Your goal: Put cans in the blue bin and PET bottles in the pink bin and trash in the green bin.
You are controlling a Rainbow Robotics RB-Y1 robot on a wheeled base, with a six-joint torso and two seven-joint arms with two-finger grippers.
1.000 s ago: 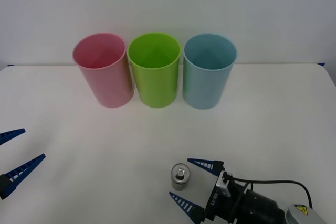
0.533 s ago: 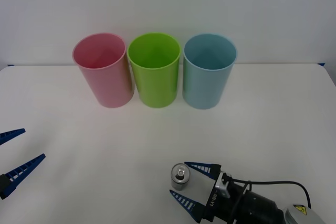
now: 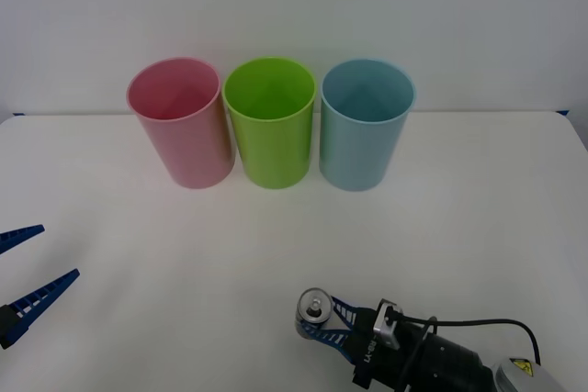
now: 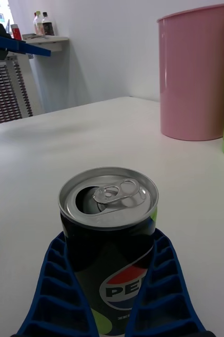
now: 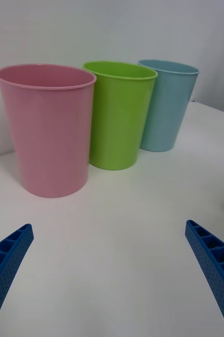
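Note:
A small dark can (image 3: 313, 309) with a silver top and pull tab stands near the table's front edge. My right gripper (image 3: 318, 320) is shut on the can (image 4: 109, 231), its blue fingers (image 4: 57, 284) pressing both sides. Whether the can is off the table I cannot tell. At the back stand the pink bin (image 3: 182, 130), the green bin (image 3: 271, 130) and the blue bin (image 3: 365, 135) in a row, left to right. My left gripper (image 3: 58, 251) (image 5: 108, 226) hangs open at the table's left edge, facing the bins. PET bottles and trash are not in view on the table.
The white table (image 3: 478, 227) lies bare between the can and the bins. A white wall stands close behind the bins. The right arm's black wrist and cable (image 3: 441, 355) reach in from the front right corner.
The right gripper's fingers have closed from wide open onto the can, which now sits slightly to the left and lower in the view. The left arm has not moved.

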